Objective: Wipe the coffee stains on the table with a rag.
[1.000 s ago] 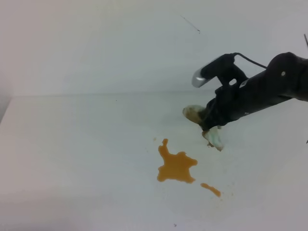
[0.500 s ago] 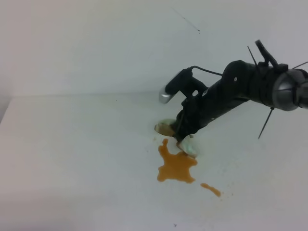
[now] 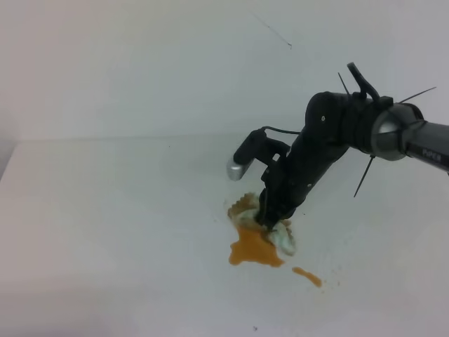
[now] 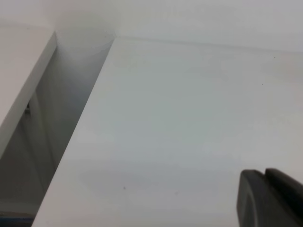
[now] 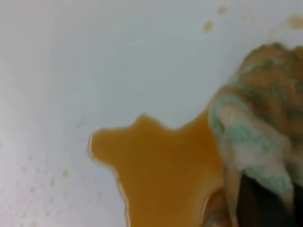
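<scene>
One lumpy whitish-green rag [image 3: 270,223] sat clamped in our right pincer [image 3: 269,219], pressed on the upper edge of the orange-brown coffee stain [image 3: 254,249] on the plain white counter [image 3: 105,225]. We judged firm, overlapping strokes best (catching the small streak too).

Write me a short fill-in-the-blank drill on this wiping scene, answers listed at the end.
1. The right claw is shut on the ____.
2. The rag is pressed down onto the upper part of the coffee ____.
3. The coffee stains are orange-brown and lie on a table whose colour is ____.
4. A small separate streak lies to the lower ____ of the main splotch in the exterior high view.

Missing words: rag; stains; white; right
</scene>
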`<state>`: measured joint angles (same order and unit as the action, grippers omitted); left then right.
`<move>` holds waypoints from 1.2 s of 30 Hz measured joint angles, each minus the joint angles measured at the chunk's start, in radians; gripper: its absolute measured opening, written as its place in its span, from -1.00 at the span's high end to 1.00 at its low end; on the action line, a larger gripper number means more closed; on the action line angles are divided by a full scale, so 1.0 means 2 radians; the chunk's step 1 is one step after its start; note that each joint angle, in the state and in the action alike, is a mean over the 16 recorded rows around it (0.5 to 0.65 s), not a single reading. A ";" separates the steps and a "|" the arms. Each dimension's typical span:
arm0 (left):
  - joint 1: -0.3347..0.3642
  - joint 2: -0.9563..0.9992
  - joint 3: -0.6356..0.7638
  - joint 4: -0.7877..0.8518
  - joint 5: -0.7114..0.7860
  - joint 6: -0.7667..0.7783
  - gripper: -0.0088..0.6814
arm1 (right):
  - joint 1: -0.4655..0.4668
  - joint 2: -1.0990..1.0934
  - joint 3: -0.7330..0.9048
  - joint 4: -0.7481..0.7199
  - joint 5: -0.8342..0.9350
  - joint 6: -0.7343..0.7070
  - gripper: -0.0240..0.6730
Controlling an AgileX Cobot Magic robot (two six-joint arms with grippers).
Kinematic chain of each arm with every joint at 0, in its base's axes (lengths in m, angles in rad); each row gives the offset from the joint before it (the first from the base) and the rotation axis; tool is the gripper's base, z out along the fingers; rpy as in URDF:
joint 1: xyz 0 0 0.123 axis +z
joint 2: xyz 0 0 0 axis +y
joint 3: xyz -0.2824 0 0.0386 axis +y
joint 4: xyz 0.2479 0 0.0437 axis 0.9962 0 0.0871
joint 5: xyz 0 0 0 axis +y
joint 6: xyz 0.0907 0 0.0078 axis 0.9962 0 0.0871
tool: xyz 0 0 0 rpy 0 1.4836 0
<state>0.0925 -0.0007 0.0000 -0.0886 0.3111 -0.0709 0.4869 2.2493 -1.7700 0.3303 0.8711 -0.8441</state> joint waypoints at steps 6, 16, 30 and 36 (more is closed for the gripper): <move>0.000 0.000 0.000 0.000 0.000 0.000 0.98 | 0.011 0.001 -0.001 -0.015 0.038 0.000 0.86; 0.000 0.000 0.000 0.000 0.000 0.000 0.98 | 0.029 -0.003 -0.001 -0.015 0.059 0.009 0.86; 0.000 0.000 0.000 0.000 0.000 0.000 0.98 | 0.032 -0.051 -0.001 0.038 0.026 0.040 0.86; 0.000 0.000 0.000 0.000 0.000 0.000 0.98 | 0.036 -0.056 0.000 0.076 0.022 0.054 0.86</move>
<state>0.0925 -0.0008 0.0000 -0.0886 0.3111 -0.0709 0.5591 2.1370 -1.7707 0.4825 0.9153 -0.7356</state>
